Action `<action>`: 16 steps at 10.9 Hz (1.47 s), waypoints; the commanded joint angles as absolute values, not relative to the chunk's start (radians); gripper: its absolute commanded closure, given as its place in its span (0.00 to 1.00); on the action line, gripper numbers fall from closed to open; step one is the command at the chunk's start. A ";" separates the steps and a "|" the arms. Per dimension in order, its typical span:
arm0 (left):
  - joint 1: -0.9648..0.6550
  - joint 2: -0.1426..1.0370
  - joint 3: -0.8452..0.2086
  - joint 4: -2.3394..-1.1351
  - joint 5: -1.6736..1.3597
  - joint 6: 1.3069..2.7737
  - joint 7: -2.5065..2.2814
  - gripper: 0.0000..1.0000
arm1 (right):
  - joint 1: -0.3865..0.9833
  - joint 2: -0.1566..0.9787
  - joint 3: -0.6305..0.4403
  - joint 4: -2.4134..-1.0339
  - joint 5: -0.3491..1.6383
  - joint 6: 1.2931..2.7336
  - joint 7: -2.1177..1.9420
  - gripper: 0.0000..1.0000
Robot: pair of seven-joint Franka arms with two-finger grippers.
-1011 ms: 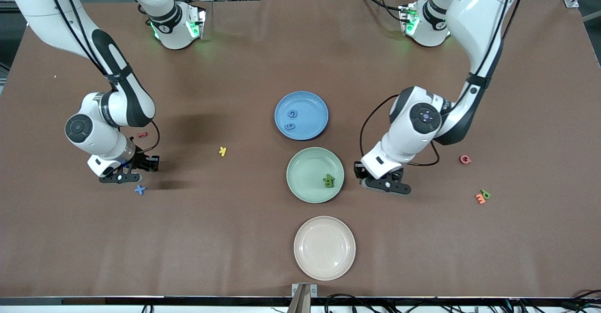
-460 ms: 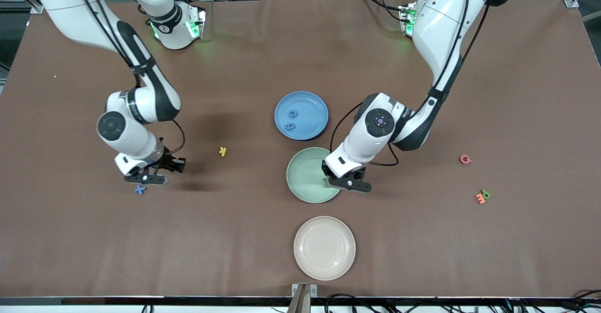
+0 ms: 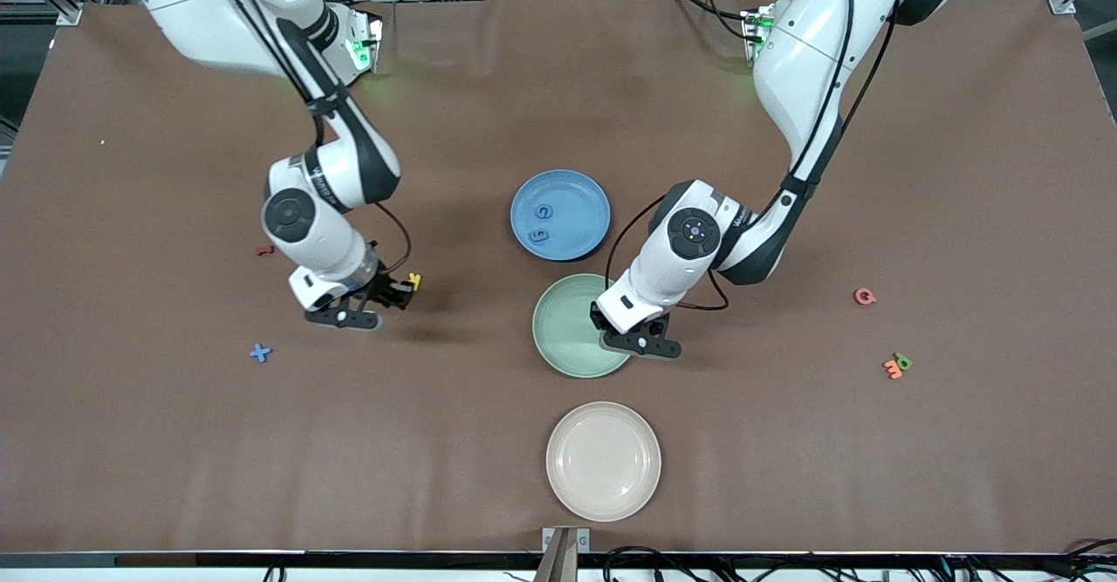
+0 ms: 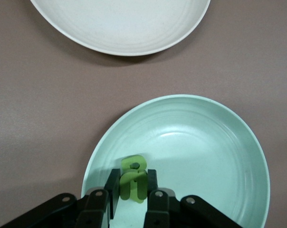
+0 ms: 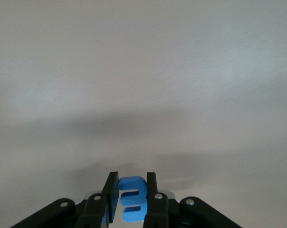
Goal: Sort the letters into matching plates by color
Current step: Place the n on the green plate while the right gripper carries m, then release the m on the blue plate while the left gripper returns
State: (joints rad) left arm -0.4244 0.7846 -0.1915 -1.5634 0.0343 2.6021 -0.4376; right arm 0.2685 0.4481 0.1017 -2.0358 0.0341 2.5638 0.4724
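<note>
At centre frame sit my plates: the blue plate (image 3: 559, 215) upper, the green plate (image 3: 576, 326) middle, the cream plate (image 3: 603, 461) lowest. My left gripper (image 3: 640, 341) pinches a green letter (image 4: 133, 182) over the green plate's rim; I should move inward, then let go low. My right gripper (image 3: 353, 310), mid-left, pinches a blue letter (image 5: 132, 199); it must reach the blue plate before release.

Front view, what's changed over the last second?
The left gripper swung in over the green plate, shut on a green letter. The right gripper carried a blue letter toward the table's middle, up to the yellow letter. All three plates and the loose letters stayed put.
</note>
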 commanded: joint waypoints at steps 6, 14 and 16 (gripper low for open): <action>-0.446 0.841 -0.176 -1.499 0.012 2.623 -0.456 0.34 | 0.527 0.446 0.193 -1.988 0.058 2.485 0.800 0.79; -0.431 0.698 -0.078 -1.543 0.023 2.473 -0.386 0.00 | 0.721 0.497 0.195 -1.950 0.058 2.485 1.026 0.17; -0.378 0.629 -0.040 -1.596 0.021 2.389 -0.193 0.00 | 0.712 0.497 0.193 -1.945 0.049 2.467 1.026 0.00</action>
